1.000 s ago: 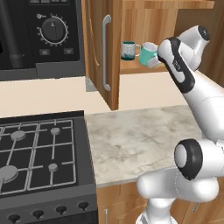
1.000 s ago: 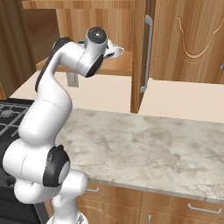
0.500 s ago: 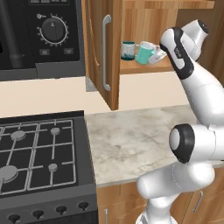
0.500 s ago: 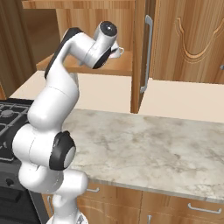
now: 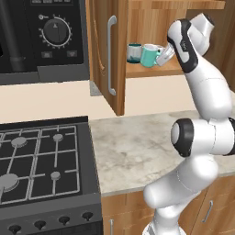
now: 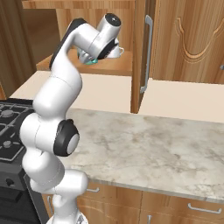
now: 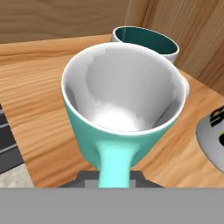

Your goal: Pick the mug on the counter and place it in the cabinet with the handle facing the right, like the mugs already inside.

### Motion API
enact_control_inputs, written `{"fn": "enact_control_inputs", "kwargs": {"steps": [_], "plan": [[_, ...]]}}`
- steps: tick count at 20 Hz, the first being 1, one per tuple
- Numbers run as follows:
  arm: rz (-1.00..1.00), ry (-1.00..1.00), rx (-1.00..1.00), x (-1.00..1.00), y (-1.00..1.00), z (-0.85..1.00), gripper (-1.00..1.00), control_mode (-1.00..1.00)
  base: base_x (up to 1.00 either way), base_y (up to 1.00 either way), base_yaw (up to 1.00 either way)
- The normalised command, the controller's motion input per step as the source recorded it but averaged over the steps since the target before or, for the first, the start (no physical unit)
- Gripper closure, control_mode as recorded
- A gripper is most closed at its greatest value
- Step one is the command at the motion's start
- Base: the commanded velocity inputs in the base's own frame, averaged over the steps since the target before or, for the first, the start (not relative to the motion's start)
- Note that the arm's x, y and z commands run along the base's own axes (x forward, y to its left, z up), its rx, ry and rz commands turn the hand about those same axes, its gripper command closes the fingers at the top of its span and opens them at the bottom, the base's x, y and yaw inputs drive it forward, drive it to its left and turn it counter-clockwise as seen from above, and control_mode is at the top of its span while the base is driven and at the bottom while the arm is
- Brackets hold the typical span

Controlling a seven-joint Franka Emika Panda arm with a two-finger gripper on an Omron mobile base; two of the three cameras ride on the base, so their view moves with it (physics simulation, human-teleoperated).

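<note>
The mint mug (image 7: pixel 122 109) sits low over the cabinet shelf (image 7: pixel 39 109). Its handle (image 7: pixel 114 162) points back at my gripper (image 7: pixel 114 176), which is shut on it. From the left base view the mug (image 5: pixel 150 55) is just right of the dark teal mug (image 5: pixel 134 53), with my gripper (image 5: pixel 159 57) on its right side. The dark teal mug (image 7: pixel 148 41) stands behind it, and the white banded mug (image 7: pixel 212 131) is at the right edge. I cannot tell whether the mint mug touches the shelf. A sliver of the mug (image 6: pixel 90 61) peeks from under my arm.
The cabinet door (image 5: pixel 108 55) hangs open to the left of the shelf, its silver bar handle (image 5: pixel 110 55) facing out. Below lies the marbled counter (image 5: pixel 137 147). A black gas stove (image 5: pixel 41 160) is at the left, with an oven panel (image 5: pixel 55 32) above it.
The hand has carried the mint mug a little left and deeper onto the shelf, closer to the dark teal mug. The arm's upper links have swung upright.
</note>
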Motion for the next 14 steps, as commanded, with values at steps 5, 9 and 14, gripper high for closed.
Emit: {"fn": "enact_control_inputs", "kwargs": {"steps": [5, 9, 14], "plan": [[0.06, 0.0, -0.05, 0.0, 0.15, -0.45, 1.0, -1.0, 0.0, 0.0, 0.0], [0.04, 0.0, -0.06, 0.0, 0.23, -0.63, 1.0, -1.0, 0.0, 0.0, 0.0], [0.0, 0.0, -0.13, -0.02, 0.28, -0.49, 1.0, -1.0, 0.0, 0.0, 0.0]]}}
